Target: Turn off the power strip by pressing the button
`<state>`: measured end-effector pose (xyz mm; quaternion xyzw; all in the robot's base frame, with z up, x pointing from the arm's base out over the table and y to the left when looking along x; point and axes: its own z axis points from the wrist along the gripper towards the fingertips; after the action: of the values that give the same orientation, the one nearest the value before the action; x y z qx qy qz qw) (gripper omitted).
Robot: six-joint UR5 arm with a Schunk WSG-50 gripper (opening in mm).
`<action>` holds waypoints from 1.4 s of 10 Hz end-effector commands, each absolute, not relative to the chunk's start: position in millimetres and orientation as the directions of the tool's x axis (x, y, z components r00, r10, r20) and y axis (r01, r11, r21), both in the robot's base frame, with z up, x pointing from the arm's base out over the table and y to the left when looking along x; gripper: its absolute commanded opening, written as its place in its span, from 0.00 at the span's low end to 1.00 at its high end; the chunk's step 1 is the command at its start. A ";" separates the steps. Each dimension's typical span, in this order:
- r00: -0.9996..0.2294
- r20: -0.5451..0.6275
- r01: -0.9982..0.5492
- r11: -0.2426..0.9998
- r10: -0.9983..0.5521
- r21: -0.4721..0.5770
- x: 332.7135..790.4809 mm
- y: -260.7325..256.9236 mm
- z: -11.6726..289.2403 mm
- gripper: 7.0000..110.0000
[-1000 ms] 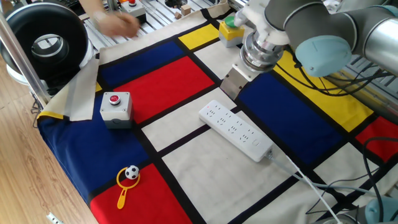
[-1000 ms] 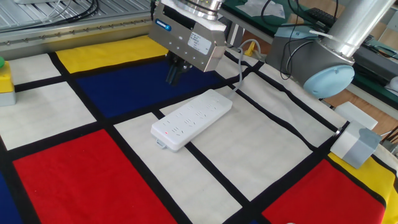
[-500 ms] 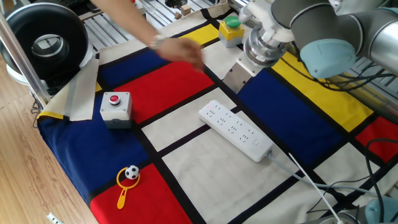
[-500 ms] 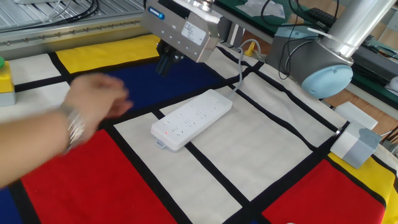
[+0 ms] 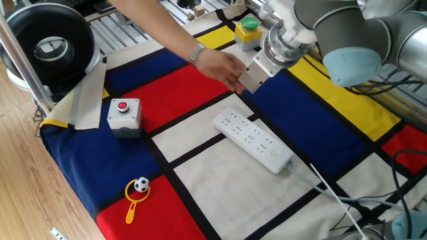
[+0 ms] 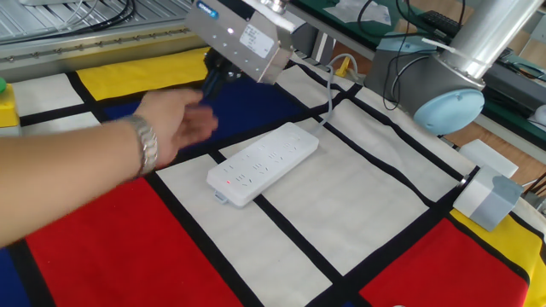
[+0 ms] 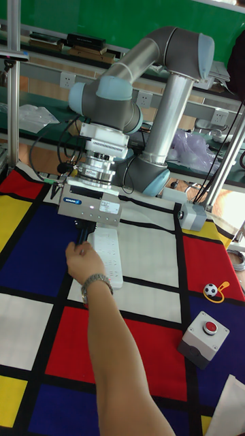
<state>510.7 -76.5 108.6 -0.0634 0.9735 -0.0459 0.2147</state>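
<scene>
Hovering at eleven o'clock of the long flat white plastic power strip [image 6: 263,163], the pincer [image 6: 213,83] (jaw state unclear) meets a person's hand [image 6: 175,124].

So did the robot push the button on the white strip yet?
Not yet. The gripper hangs above the cloth, beside the power strip. A person's hand is touching the gripper. A small red light shows at the strip's end. Moving over the button and pressing it is all left.

Wooden floor [image 5: 27,180] beside the table, green wall [image 7: 102,17] behind cluttered shelves [image 7: 61,58]
</scene>
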 end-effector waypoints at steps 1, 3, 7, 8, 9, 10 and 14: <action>-0.865 -0.470 -0.139 0.984 -0.176 -0.114 536.7 -70.5 102.4 0.00; -0.844 -0.511 -0.125 0.986 -0.164 -0.109 545.5 -65.5 107.8 0.00; -0.852 -0.506 -0.098 0.990 -0.136 -0.101 537.0 -61.5 111.5 0.00; -0.852 -0.506 -0.098 0.990 -0.136 -0.101 536.8 -61.4 111.1 0.00; -0.852 -0.505 -0.094 0.990 -0.134 -0.103 537.3 -61.9 110.1 0.00; -0.851 -0.508 -0.095 0.990 -0.136 -0.106 538.6 -62.2 109.3 0.00; -0.845 -0.514 -0.107 0.989 -0.146 -0.106 541.5 -59.4 107.9 0.00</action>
<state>539.0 -59.8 107.1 -0.0695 0.9608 -0.0398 0.2654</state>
